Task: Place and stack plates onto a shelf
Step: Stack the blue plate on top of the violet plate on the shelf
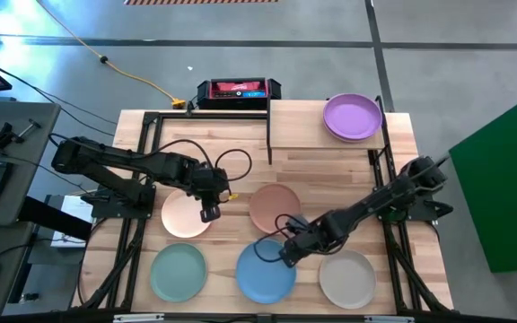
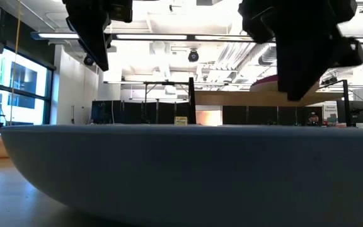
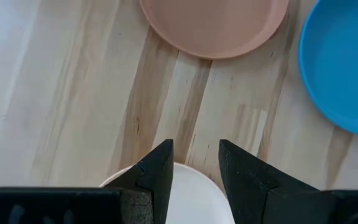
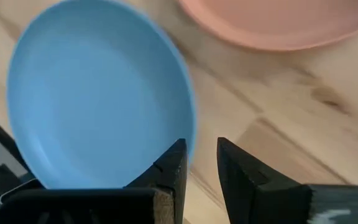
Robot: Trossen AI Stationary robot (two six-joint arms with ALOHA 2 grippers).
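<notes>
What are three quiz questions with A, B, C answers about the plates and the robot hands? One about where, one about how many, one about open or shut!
1. Where is the purple plate?
A. on the shelf
B. under the left hand
C. beside the green plate

2. How many plates lie on the big table, not on the shelf?
A. three
B. five
C. eight

3. How does the left hand look?
A. shut tight on a plate
B. open, holding nothing
C. out of sight

Answers:
1. A, the top view shows it on the raised board at the back.
2. B, peach, brown, green, blue and beige.
3. B, its wrist view shows a gap between the fingers with nothing in it, above the peach plate's rim.
</notes>
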